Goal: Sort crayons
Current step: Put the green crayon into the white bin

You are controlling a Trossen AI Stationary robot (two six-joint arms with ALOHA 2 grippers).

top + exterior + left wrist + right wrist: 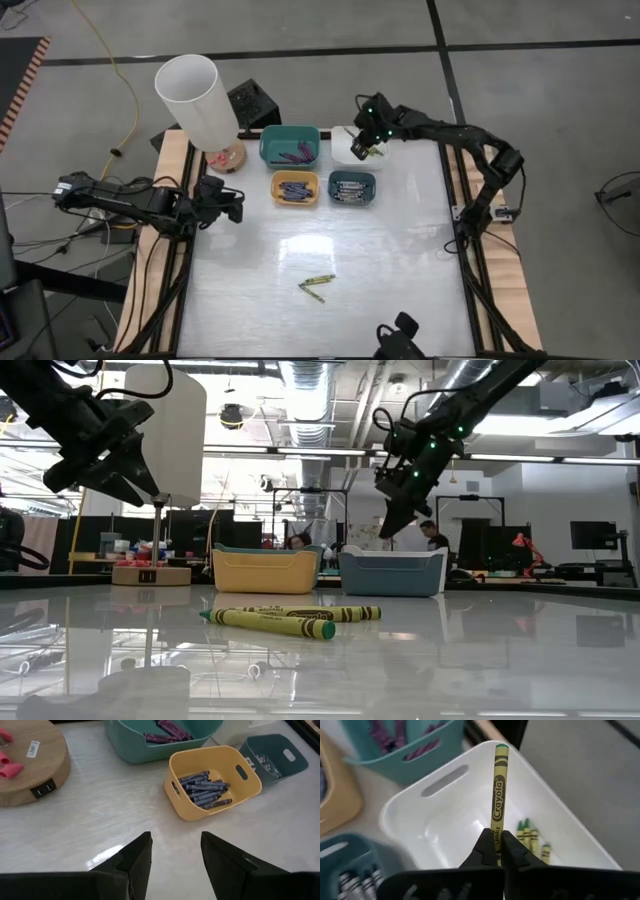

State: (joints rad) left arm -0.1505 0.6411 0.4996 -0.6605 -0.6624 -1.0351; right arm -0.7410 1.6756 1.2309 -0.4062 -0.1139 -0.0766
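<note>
My right gripper (372, 150) is shut on a yellow-green crayon (498, 790) above the white bin (440, 820) at the table's far side; a few yellow-green crayons (530, 836) lie in that bin. Two yellow-green crayons (316, 285) lie on the table near its front middle, one across the other in the low view (285, 620). My left gripper (236, 207) is open and empty above the table's left side. Purple crayons fill the teal bin (290, 146), blue ones the yellow bin (212, 780), grey ones the dark blue bin (352, 187). My right gripper pinches the yellow-green crayon near its lower end (495, 833) between its two fingertips. The crayon sticks out crosswise to the fingers, its free tip (501, 747) over the white bin. It is lifted clear of the bin.
A lamp with a tall white shade (196, 98) on a round wooden base (27, 765) stands at the far left corner. The four bins stand in a cluster at the far middle. Bare white tabletop (400, 260) lies around the two loose crayons.
</note>
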